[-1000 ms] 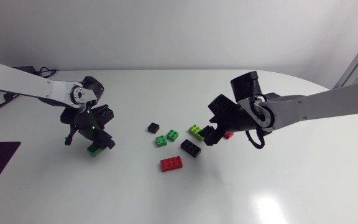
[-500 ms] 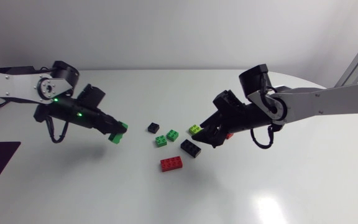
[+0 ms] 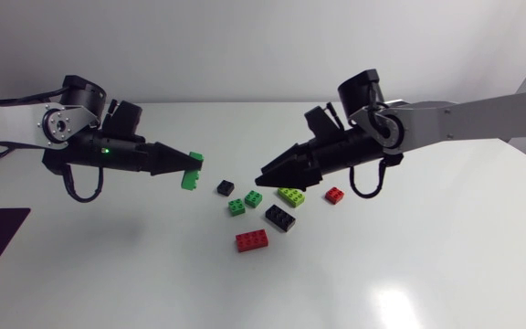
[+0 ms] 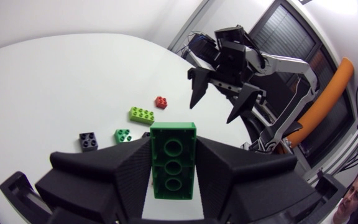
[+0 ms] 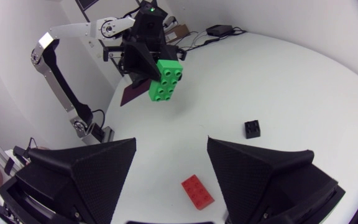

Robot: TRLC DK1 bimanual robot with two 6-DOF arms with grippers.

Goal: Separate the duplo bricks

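Note:
My left gripper (image 3: 186,164) is shut on a green duplo brick (image 3: 190,175) and holds it in the air, left of the loose bricks. In the left wrist view the green brick (image 4: 173,158) sits with its hollow underside toward the camera between both fingers. My right gripper (image 3: 265,174) hangs open above the bricks, pointing left at the green brick, with a gap between them. In the right wrist view the green brick (image 5: 165,81) shows ahead of my open right gripper (image 5: 169,158), which holds nothing.
On the table lie a small black brick (image 3: 225,187), two small green bricks (image 3: 253,198) (image 3: 236,207), a lime brick (image 3: 290,195), a small red brick (image 3: 334,195), a longer black brick (image 3: 279,217) and a red brick (image 3: 251,240).
My left arm lifted the green brick off the table and swung it right, toward the middle. My right gripper rose from beside the lime brick and turned to point left.

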